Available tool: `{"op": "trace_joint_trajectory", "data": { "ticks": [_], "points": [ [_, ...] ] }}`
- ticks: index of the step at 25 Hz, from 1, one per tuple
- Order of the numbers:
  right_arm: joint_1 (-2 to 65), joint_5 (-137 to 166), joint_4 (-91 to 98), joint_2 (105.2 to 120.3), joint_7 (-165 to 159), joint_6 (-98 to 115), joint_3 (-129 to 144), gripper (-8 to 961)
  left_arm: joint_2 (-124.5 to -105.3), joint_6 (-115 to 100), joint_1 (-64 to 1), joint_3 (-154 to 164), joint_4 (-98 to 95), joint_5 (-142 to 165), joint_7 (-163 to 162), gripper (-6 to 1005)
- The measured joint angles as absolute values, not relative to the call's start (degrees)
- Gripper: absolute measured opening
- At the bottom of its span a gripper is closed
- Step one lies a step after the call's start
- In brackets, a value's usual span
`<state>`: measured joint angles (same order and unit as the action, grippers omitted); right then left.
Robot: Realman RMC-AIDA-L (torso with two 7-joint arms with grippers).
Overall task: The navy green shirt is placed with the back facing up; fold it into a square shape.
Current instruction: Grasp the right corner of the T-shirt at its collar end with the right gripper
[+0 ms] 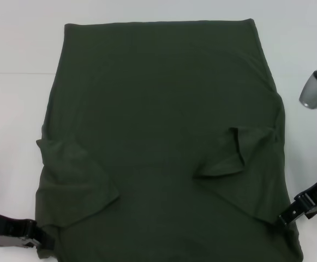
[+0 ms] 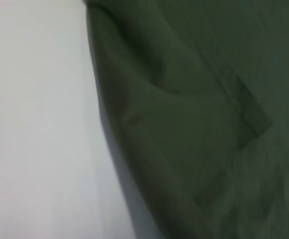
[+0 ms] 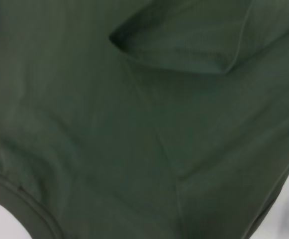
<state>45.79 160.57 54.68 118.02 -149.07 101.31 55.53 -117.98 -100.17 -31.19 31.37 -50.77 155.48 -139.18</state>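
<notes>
Item: navy green shirt (image 1: 163, 125), 1 piece, lying flat on the white table (image 1: 16, 43), hem at the far edge, collar end nearest the robot. Both short sleeves are folded inward onto the body panel, 1 at each side.

Left gripper (image 1: 35, 240): at the near left corner of the cloth, touching its edge. We cannot tell how far its fingers are parted or whether they hold fabric.

Right gripper (image 1: 289, 215): at the near right edge, likewise against the cloth; its grip we cannot tell either.

Handling, as we judge it: light, soft, limp knit; it will sag and crease when lifted and drag rather than slide. We recommend pinching the 2 near corners at the shoulder seams, lifting evenly, and carrying them toward the hem.
</notes>
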Motion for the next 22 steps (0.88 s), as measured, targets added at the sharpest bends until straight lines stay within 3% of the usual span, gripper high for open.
{"op": "trace_joint_trajectory", "data": {
  "ticks": [6,22],
  "points": [
    [45.83,162.96,54.04,119.29,-149.44,99.95,56.16,889,-117.97,-100.16,-31.05,31.14,-50.67,155.48,-138.87,44],
    [45.87,163.30,53.24,119.54,-150.19,97.91,59.86,796,-117.94,-100.36,-31.17,31.25,-50.61,155.48,-138.82,44]
  ]
}}
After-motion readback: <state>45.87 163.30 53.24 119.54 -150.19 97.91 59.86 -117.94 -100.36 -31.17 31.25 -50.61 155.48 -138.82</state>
